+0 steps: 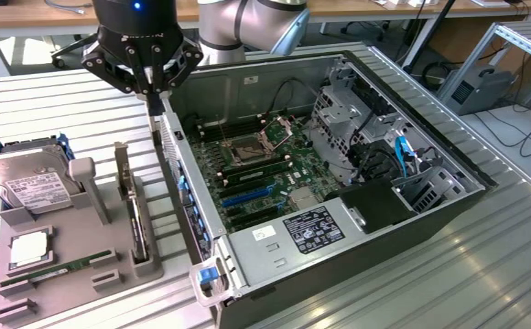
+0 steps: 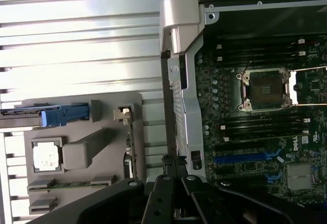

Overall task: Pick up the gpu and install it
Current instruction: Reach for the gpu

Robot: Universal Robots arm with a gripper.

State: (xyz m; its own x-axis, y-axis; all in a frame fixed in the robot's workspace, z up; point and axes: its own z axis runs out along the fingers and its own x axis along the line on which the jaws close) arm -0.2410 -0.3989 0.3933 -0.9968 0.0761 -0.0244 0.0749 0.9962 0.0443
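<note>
The gpu (image 1: 130,205) is a thin dark card standing on edge in a slot of the grey holder (image 1: 110,236), its silver bracket at the far end. In the wrist view the gpu (image 2: 131,144) shows edge-on, just beside the case wall. My gripper (image 1: 156,103) hangs above the rear wall of the open computer case (image 1: 192,226), higher than the gpu and a little to its far right in the exterior view. The fingertips (image 2: 173,163) are shut together with nothing between them. Inside the case lies the motherboard (image 1: 261,171) with blue expansion slots (image 2: 245,157).
On the grey holder also sit a silver hard drive (image 1: 27,181), a processor chip (image 1: 29,248) and a green memory stick (image 1: 60,267). The case stands on a ribbed metal table (image 1: 412,274); its drive cage (image 1: 339,116) and power supply (image 1: 311,229) rise inside.
</note>
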